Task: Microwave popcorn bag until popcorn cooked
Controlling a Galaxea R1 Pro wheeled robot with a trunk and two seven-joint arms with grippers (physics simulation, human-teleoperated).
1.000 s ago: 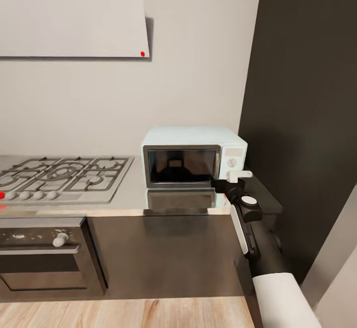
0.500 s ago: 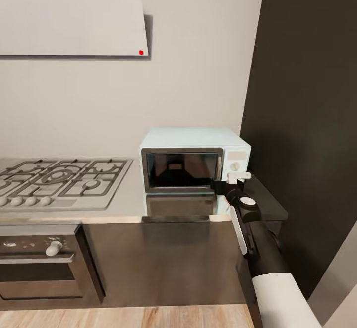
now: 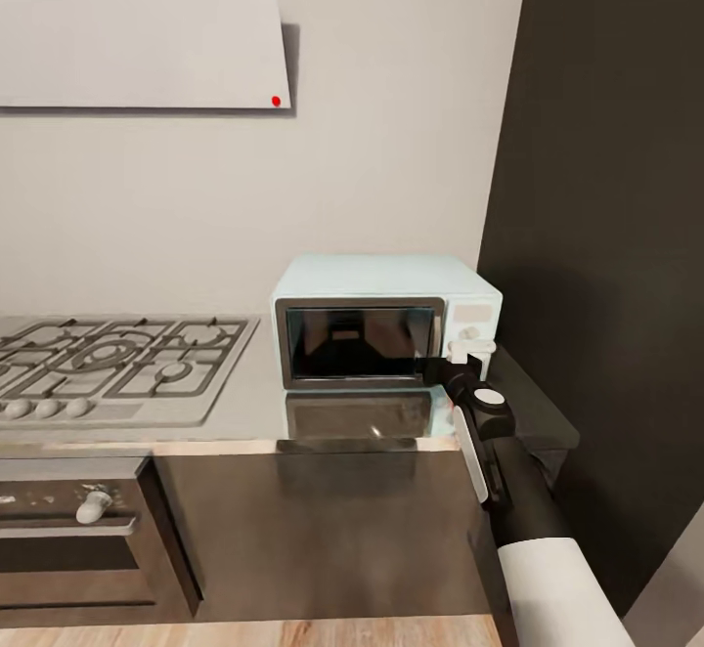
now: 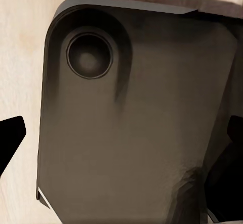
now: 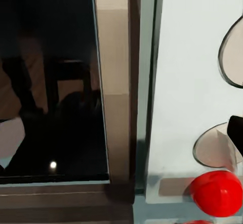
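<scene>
The pale mint-blue microwave stands on the grey countertop with its dark glass door shut. My right gripper is at its lower right corner, just in front of the knob panel. In the right wrist view the microwave is very close: dark glass, steel trim, pale panel with round knobs and a red button. One dark fingertip shows at the picture's edge. My left gripper hangs open over my own dark base. The popcorn bag and the popcorn are out of view.
A steel gas hob lies left of the microwave, with a built-in oven below it. A pale hood hangs above. A tall dark panel closes the right side. Wooden floor surrounds my base.
The whole head picture has shifted: the camera has moved nearer the counter, so the microwave looks larger. My right gripper stays at the microwave's lower right corner.
</scene>
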